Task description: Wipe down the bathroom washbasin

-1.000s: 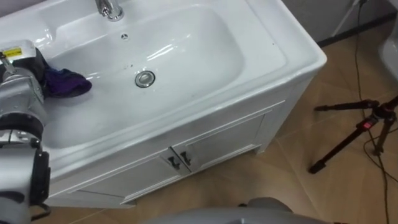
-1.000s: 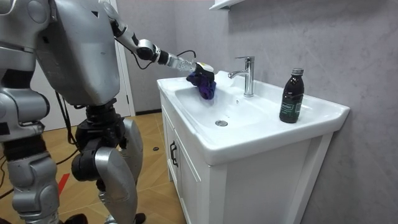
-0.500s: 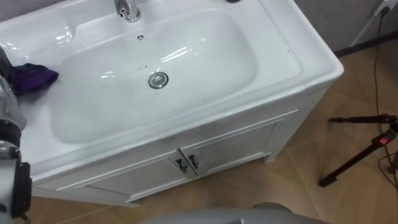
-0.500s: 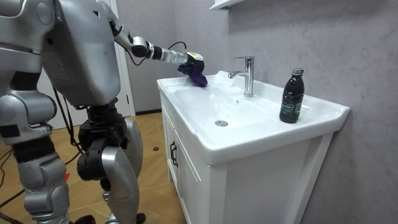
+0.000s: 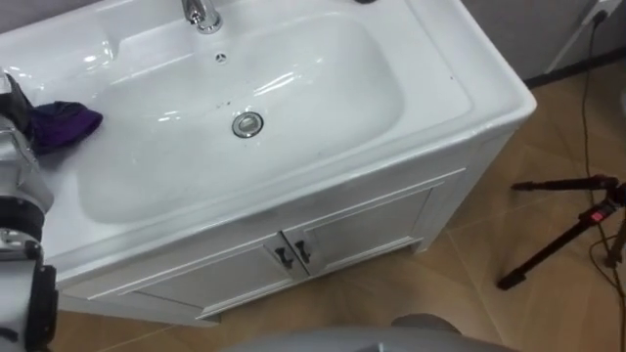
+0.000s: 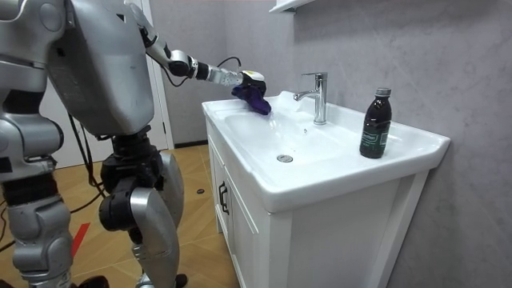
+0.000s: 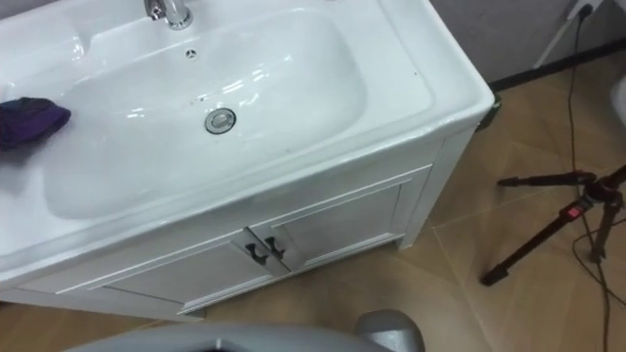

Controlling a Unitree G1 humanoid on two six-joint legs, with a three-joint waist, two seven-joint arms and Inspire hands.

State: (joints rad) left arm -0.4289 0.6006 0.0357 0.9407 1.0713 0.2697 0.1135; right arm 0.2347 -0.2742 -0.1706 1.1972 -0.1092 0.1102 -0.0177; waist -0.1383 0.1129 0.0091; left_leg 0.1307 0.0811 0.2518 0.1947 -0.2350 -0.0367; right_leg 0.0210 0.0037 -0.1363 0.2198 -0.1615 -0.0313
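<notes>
Glossy white ceramic basin (image 5: pixel 293 108), shiny metal tap (image 6: pixel 318 96), soft purple cloth (image 5: pixel 61 124).

The white basin (image 5: pixel 323 88) is a shallow, glossy oval bowl with a round metal drain (image 5: pixel 247 124) near its middle. A crumpled purple cloth (image 5: pixel 61 124) rests on the bowl's left rim, bunched in the left hand (image 6: pixel 248 78) clutching it.

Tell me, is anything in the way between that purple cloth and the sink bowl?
Nothing visible does. The purple cloth in the left hand sits at the basin's left rim; the bowl beside it is bare down to the drain. The tap and dark bottle stand on the rim, outside the bowl.
</notes>
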